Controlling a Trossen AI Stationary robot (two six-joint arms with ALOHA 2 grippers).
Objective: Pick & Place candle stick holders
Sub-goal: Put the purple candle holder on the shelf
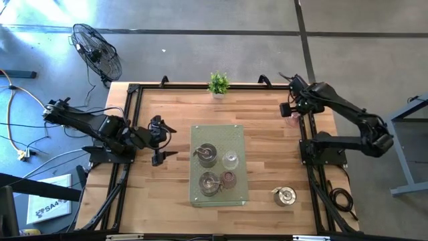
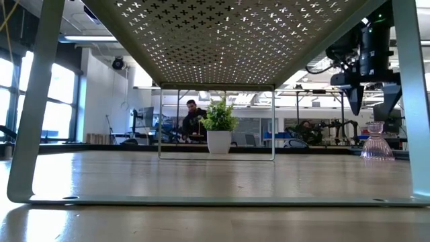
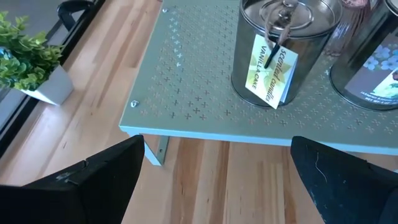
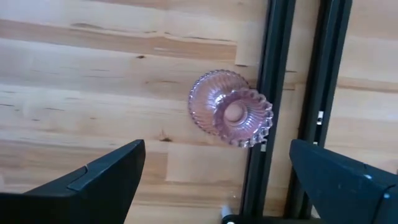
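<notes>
— Four holders sit on the green tray as we count from above: two silver tins, the far tin and the near tin, plus a clear glass cup and a small pink cup.

— And off the tray?

— Two more. We have a third silver tin on bare wood near the front right corner of the table, and a ribbed pink glass holder at the far right edge, just beside the black rail.

— So who's on that one?

— Our right gripper hangs right above it with its fingers spread wide and nothing between them. From table height the pink glass stands on the wood, untouched.

— The left side?

— Our left gripper waits just off the tray's left edge, also spread wide and empty, looking at the tin with the vanilla candle tag.

— Verdict?

— We judge two of six left, if the tray is where they belong. The little potted plant at the back edge is no part of this.
</notes>
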